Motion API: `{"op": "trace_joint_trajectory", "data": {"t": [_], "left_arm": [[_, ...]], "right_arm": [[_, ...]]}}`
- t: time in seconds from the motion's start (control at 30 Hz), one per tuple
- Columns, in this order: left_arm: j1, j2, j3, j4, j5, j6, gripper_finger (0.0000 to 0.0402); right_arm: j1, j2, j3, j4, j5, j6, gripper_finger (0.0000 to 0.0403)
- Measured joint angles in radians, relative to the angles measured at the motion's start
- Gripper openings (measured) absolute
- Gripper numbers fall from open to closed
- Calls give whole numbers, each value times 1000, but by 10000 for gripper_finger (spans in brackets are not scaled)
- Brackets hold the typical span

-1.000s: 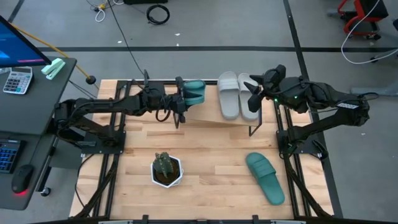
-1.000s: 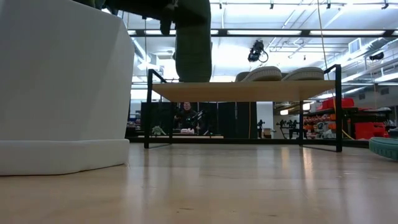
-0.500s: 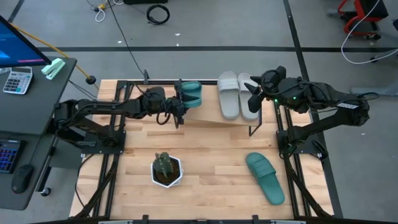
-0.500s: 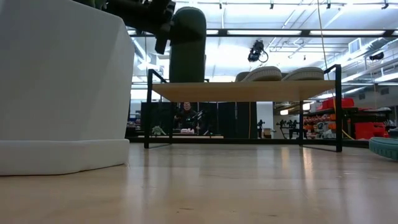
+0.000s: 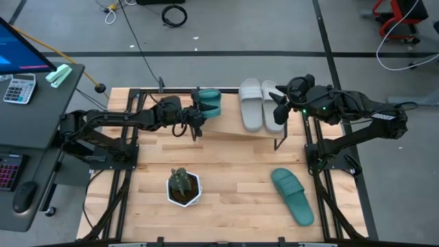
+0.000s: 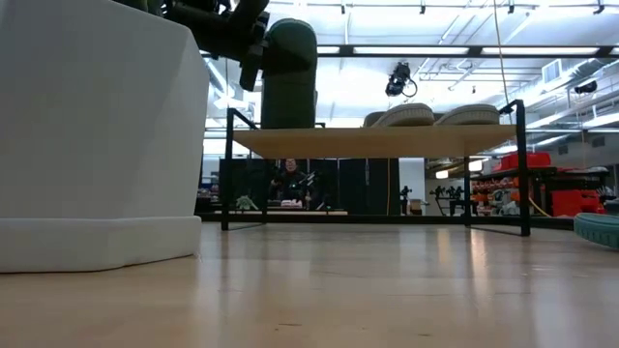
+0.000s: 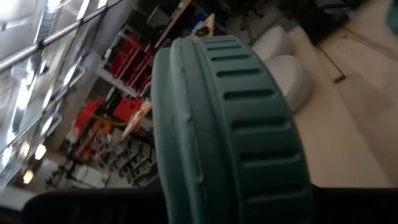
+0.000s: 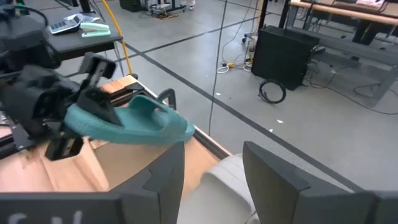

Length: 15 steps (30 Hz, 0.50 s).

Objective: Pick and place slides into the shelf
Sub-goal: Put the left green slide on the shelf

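Observation:
My left gripper [image 5: 197, 112] is shut on a teal slide [image 5: 210, 102] over the left end of the shelf [image 5: 230, 127]. In the low view this slide [image 6: 288, 72] stands steeply on end, its lower end at the plank top [image 6: 387, 142]. Two grey-white slides [image 5: 252, 104] [image 5: 272, 106] lie sole-down on the shelf's right half. My right gripper [image 5: 278, 104] is open above the right-hand one [image 8: 227, 177]; I cannot tell whether it touches. The second teal slide [image 5: 293, 195] lies flat on the table near the right edge. My left gripper holds the teal slide by its heel end [image 8: 84, 118], away from the ribbed strap [image 7: 249, 112], pinched between the two fingers, coming from the table's left. The slide is tipped steeply, heel end uppermost, with its lower end [image 6: 290, 123] at the shelf's plank.
A small potted plant in a white pot [image 5: 184, 186] stands near the table's near-left part and fills the low view's left [image 6: 97, 135]. The shelf's black legs [image 6: 227, 174] [image 6: 523, 169] stand on the tabletop. A desk with a calculator [image 5: 19, 88] is left of the table.
My left gripper has come down a little and drawn back toward the table's left, tipping the teal slide more upright; its top, out of the low view before, now shows. The shelf has shifted slightly toward the table's left. My right arm has kept still.

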Motion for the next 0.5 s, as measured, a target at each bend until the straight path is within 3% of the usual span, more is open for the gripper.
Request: {"op": "trace_joint_trajectory", "data": {"t": [0.13,0.33,0.5], "left_arm": [[11,-1,0,-3,-10,-69,75],[11,-1,-2,-25,-17,-184,183],[11,-4,-2,-56,-14,-325,236]], "right_arm": [[0,0,0,-9,-2,19,168],[0,0,0,-15,-3,26,168],[0,0,0,-15,-20,26,168]]}}
